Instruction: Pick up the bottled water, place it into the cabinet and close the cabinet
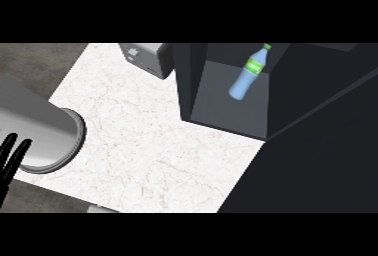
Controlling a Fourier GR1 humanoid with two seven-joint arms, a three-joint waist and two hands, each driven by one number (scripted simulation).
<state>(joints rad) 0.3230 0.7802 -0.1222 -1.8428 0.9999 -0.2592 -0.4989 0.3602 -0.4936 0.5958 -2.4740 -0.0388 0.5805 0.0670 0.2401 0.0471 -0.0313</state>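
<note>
Water bottle point(249, 75) sits inside the open cabinet point(193, 85), placement judged complete; left hand point(13, 156) rests with fingers straight, right hand unseen; closing the cabinet remains.

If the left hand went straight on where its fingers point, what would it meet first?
Probably the big grey rounded body just beyond the left hand; its straight fingers point up the picture across it, though depth is unclear. The bottled water in the cabinet lies far off that line.

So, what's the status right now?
Left hand open at left edge; right hand unseen. Bottle inside cabinet, cabinet open. Nothing blocking.
</note>
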